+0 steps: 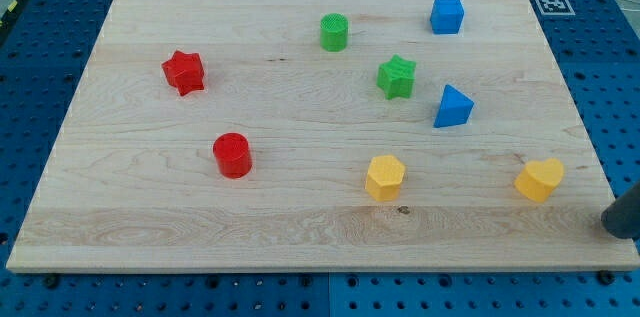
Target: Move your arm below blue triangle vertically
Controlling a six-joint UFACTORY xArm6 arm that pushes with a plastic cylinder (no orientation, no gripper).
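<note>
The blue triangle [453, 107] lies on the wooden board [300, 217], right of centre. My tip [612, 227] shows as a dark rod end at the view's right edge, just off the board's lower right side. It is below and far to the right of the blue triangle, and right of the yellow heart-shaped block [539, 179]. It touches no block.
A blue cube [447, 15] sits at the upper right. A green star [396, 77] and a green cylinder [334, 32] lie near the top centre. A red star [184, 72] and a red cylinder [232, 154] are on the left. A yellow hexagon [384, 177] is at the lower centre.
</note>
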